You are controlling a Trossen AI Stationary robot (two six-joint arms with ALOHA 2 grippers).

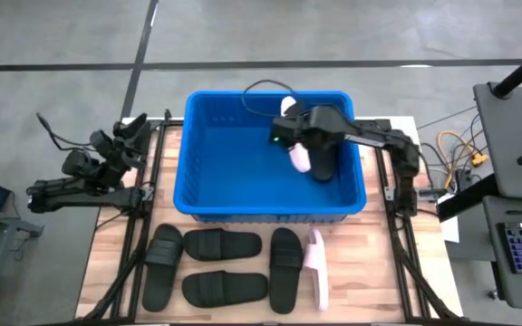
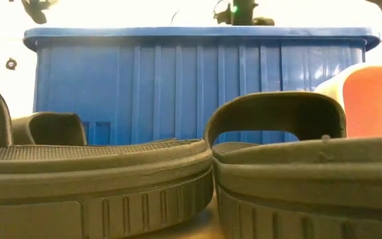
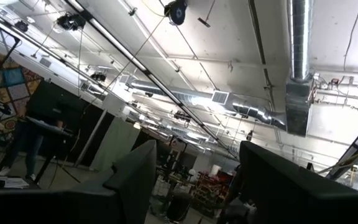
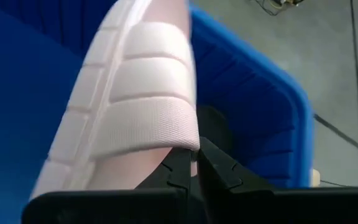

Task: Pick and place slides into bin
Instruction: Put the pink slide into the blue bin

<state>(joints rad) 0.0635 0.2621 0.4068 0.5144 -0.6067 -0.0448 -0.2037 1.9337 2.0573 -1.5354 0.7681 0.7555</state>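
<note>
- High view: the right tool (image 1: 299, 136) hangs over the inside of the blue bin (image 1: 203, 204), toward its far right part, clenched on a pale pink slide (image 1: 298, 156) that dangles below the rim line. Holding it there makes sense: a release from this spot would drop it inside the walls rather than on the counter (image 1: 107, 263).
- Right wrist view: the two dark fingers (image 4: 178, 171) pinch the pale slide's (image 4: 135, 118) edge between them, nearly closed, with the ribbed sole hanging away from the camera and the bin's wall (image 4: 260, 118) behind it. A thin edge grip suits a flat sandal but looks light, so a swing might loosen it.
- A dark shape lies in the bin just beside the held slide; it is a black slide already placed.
- On the counter in front of the bin wait four black slides (image 1: 223, 244) in a loose group and one more pale pink slide (image 1: 316, 264) at their right end, close to the right arm's reach.
- The left tool (image 1: 134, 129) is parked off the counter's left edge, well apart from the bin; its wrist view looks up at a ceiling, its fingers apart and grasping nothing.
- Judged from this, the drop is the step in hand, with five slides left.
</note>
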